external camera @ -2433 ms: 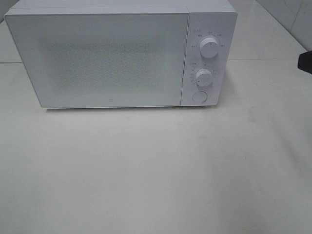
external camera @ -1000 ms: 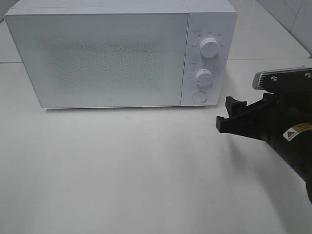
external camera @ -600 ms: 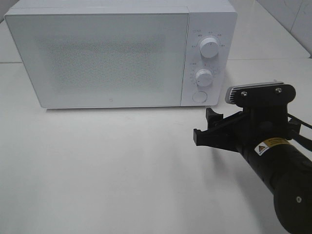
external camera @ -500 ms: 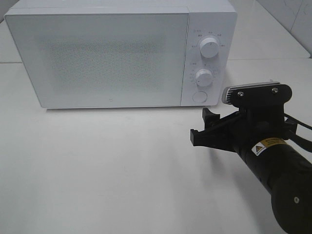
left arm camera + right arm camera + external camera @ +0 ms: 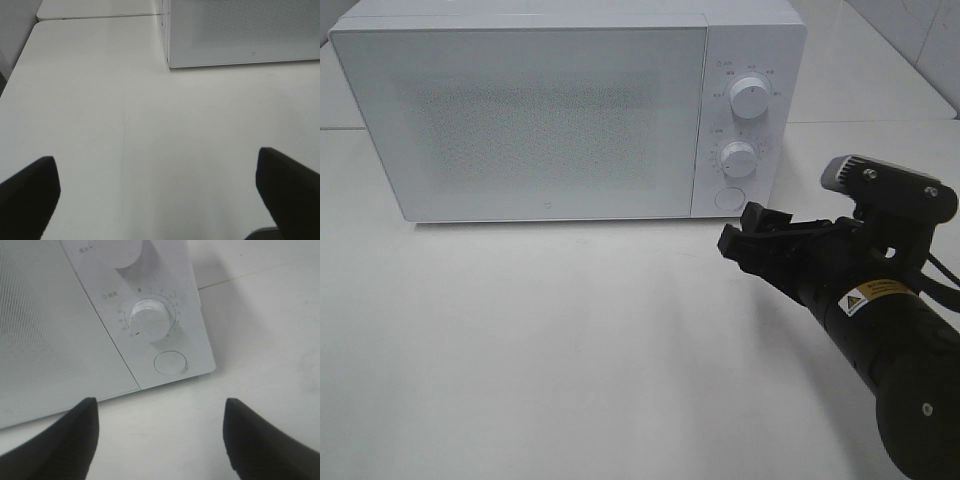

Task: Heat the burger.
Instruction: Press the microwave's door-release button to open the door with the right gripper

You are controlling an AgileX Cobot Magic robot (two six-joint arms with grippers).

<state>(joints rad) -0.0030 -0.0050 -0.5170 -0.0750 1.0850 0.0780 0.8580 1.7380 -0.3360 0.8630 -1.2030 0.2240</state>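
The burger is out of view. A white microwave (image 5: 550,120) stands at the back of the table with its door shut. My right gripper (image 5: 745,236) hovers open and empty just right of and below the round door button (image 5: 728,198). In the right wrist view the right gripper (image 5: 160,440) faces that button (image 5: 170,362) and the lower knob (image 5: 148,321) from a short distance, touching neither. My left gripper (image 5: 155,195) is open over bare table, with the microwave's lower left corner (image 5: 240,30) ahead of it.
The panel carries an upper knob (image 5: 750,95) and a lower knob (image 5: 737,157). The white table (image 5: 570,340) stretches in front of the microwave. A tiled wall (image 5: 920,30) rises at the back right.
My right arm came in from the right edge and moved left toward the control panel. In the last half second the gripper rolled and rose slightly toward the door button.
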